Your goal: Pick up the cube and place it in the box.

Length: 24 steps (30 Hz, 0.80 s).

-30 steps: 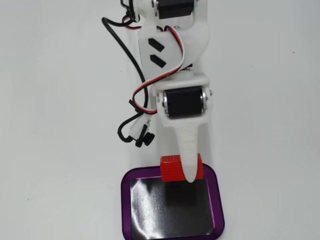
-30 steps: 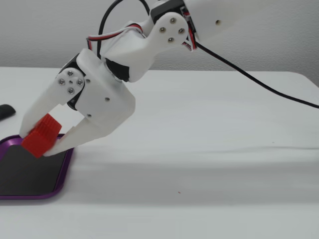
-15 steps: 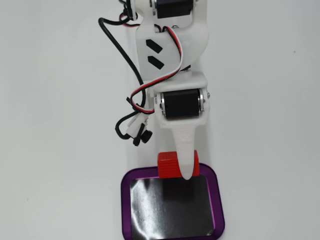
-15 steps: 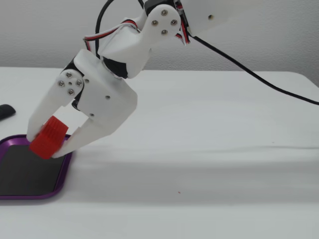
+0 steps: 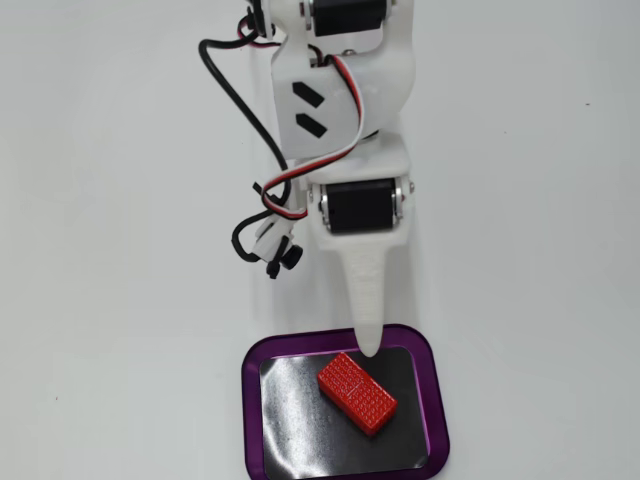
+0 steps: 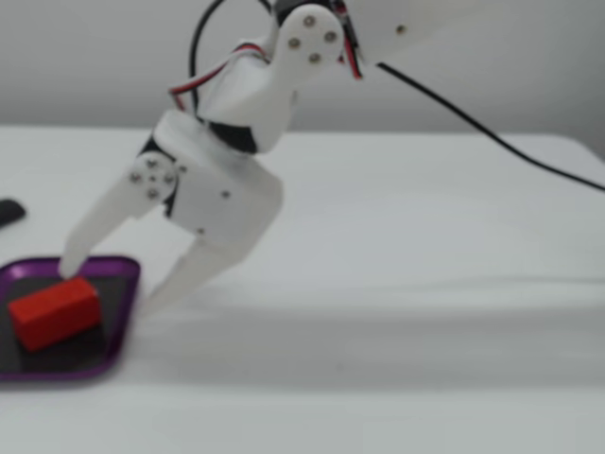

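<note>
The red cube (image 5: 357,393) lies flat on the black bottom of the purple-rimmed box (image 5: 437,400), at an angle to its sides. In the other fixed view the cube (image 6: 55,310) rests inside the box (image 6: 121,322) at the lower left. My white gripper (image 6: 113,284) is open and empty: one fingertip hangs just above the cube's far end, the other stands outside the box rim, to its right in that view. From above, the gripper (image 5: 370,345) shows as one pointed finger whose tip is over the box's far edge, next to the cube.
The white arm (image 5: 350,120) with black and red cables (image 5: 262,195) reaches in from the top. A small dark object (image 6: 9,210) lies at the left edge of the white table. The box sits near the bottom edge of the view from above.
</note>
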Tool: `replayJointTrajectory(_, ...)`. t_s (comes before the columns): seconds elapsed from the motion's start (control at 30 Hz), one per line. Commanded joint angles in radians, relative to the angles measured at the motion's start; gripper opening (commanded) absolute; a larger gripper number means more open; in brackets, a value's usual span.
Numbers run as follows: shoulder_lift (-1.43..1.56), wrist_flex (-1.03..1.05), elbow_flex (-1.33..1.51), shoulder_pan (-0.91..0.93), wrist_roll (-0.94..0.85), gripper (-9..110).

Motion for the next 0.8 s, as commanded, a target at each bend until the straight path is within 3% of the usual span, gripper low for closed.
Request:
replayJointTrajectory(0.0,0.041,0.017,-0.043,-0.008,0.005,20)
replayJointTrajectory(0.43,0.517,0.442,0.005,-0.021,0.009,20)
replayJointTrajectory(0.77,1.140,0.558,0.512,-0.008,-0.002,20)
